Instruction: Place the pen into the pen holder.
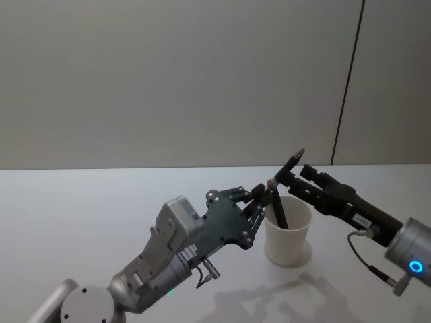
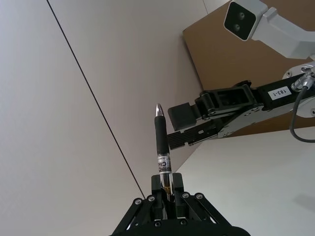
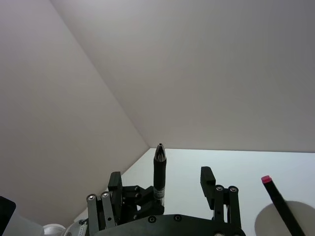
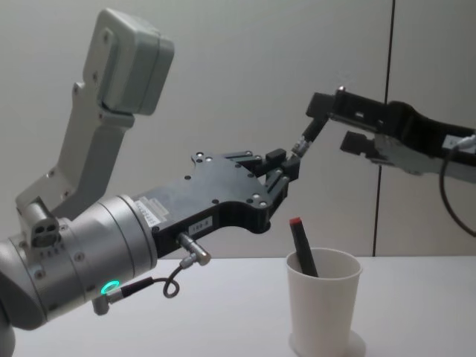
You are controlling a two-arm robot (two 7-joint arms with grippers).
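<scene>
My left gripper (image 1: 261,195) (image 2: 167,189) (image 4: 286,167) is shut on the lower end of a black pen (image 1: 291,163) (image 2: 161,142) (image 4: 306,137), which is held tilted above the pen holder (image 1: 289,245) (image 4: 323,312), a white paper cup. The pen's silver tip points up toward my right gripper (image 1: 294,171) (image 4: 331,123). In the right wrist view that gripper (image 3: 161,176) is open, and the pen (image 3: 159,172) stands between its fingers, touching neither. A second black pen with a red end (image 4: 301,245) (image 1: 279,214) (image 3: 275,196) leans inside the cup.
The cup stands on a white table (image 1: 81,215) near its right side, with bare tabletop to the left and in front. A pale wall with a dark vertical seam (image 1: 347,87) rises behind. The left arm's bulky forearm (image 4: 82,260) crosses in from the lower left.
</scene>
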